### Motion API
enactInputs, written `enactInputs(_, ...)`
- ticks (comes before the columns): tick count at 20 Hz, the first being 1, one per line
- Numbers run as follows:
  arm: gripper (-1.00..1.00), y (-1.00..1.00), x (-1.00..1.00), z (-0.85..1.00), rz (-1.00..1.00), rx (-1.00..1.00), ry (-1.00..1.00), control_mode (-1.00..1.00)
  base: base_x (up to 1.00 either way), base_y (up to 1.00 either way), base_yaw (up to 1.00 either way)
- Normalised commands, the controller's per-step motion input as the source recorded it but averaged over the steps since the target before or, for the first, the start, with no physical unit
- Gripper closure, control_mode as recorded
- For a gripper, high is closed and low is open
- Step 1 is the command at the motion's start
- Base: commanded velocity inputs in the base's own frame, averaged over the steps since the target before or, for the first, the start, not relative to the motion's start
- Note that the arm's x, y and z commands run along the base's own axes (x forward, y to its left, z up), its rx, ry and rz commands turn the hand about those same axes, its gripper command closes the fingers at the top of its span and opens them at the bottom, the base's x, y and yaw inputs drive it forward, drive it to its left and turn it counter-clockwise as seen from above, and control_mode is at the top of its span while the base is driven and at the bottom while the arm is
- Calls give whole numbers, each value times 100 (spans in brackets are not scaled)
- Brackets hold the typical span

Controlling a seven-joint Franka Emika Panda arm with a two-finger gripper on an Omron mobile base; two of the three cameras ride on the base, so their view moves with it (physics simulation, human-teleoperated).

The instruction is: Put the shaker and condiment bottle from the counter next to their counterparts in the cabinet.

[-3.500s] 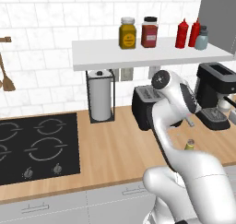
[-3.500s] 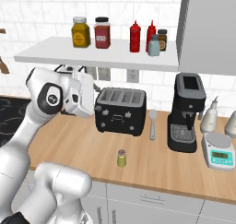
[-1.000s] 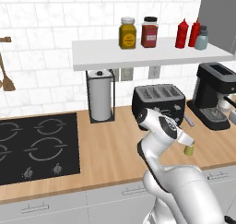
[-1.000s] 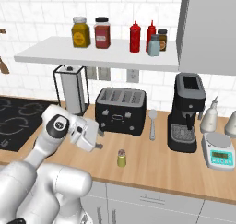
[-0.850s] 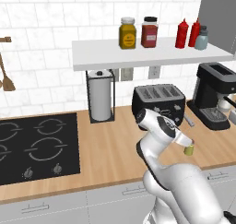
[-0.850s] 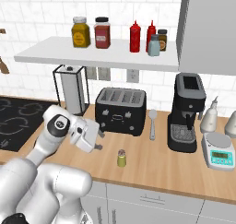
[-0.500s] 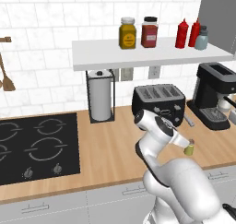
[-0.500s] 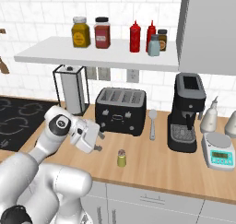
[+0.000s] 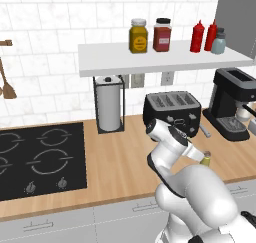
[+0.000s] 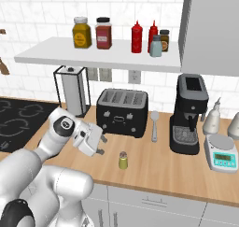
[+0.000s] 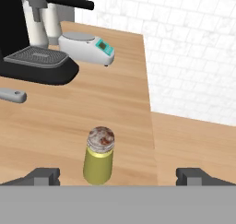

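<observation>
The yellow-green shaker (image 10: 123,160) with a pale top stands upright on the wooden counter (image 10: 154,165), in front of the toaster. My gripper (image 10: 101,145) hangs low just left of it, open, pointing sideways at it. In the hand view the shaker (image 11: 99,155) sits between the spread fingertips (image 11: 44,175), nearer the left one and a little ahead of them. In the left base view the shaker (image 9: 205,158) peeks out past the hand. On the white shelf (image 10: 93,55) two red squeeze bottles (image 10: 136,37) stand side by side next to the grey-blue shaker (image 10: 156,47).
A black toaster (image 10: 122,111), a spoon (image 10: 154,124), a coffee machine (image 10: 189,114) and a kitchen scale (image 10: 223,154) stand behind and right of the shaker. A paper towel holder (image 9: 108,109) and the black cooktop (image 9: 40,159) lie left. A mustard jar (image 9: 138,36) and a red jar (image 9: 162,35) share the shelf.
The arm has come down from in front of the shelf to counter height. Over the last second the open gripper has crept closer to the shaker, which has not moved.
</observation>
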Motion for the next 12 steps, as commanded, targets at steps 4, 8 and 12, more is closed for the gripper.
enactInputs(4,-100,-7,0,-31,0,0,0,-100,0,0,0)
enactInputs(8,-100,-9,0,-32,1,1,0,-100,0,0,0)
enactInputs(12,-100,-14,0,-32,3,2,0,-100,0,0,0)
